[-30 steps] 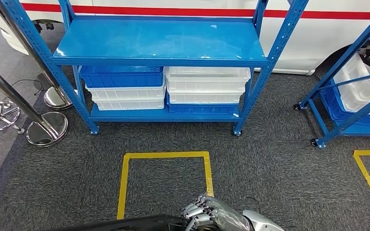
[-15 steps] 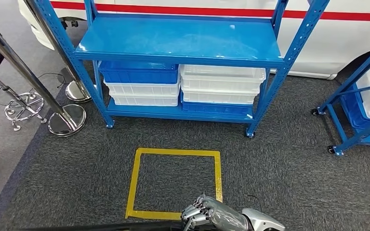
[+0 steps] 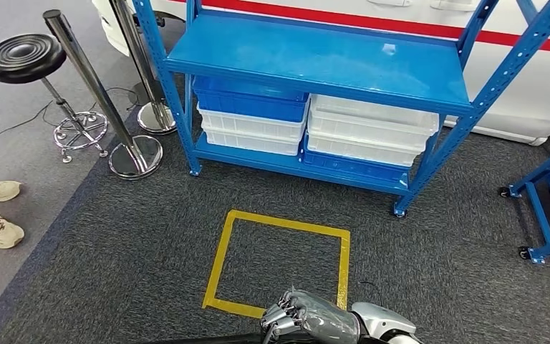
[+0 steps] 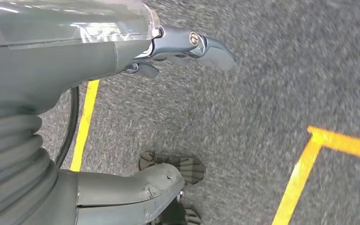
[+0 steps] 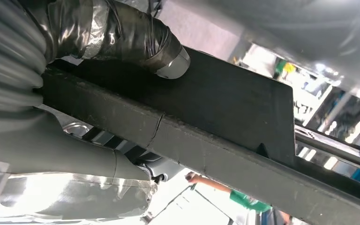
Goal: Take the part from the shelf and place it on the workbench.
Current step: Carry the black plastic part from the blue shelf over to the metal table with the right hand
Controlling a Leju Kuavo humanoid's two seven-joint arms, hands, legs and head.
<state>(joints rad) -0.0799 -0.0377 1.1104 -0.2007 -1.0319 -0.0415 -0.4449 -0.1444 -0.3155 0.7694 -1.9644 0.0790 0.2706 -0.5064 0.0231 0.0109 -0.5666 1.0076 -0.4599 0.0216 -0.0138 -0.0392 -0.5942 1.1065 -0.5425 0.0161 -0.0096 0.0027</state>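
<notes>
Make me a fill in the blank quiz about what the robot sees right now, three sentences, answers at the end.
1. The right hand grips a long ____ part.
2. The square taped on the carpet is ____.
3. The bins sit under the shelf's ____ top board.

Answers: black; yellow; blue
</notes>
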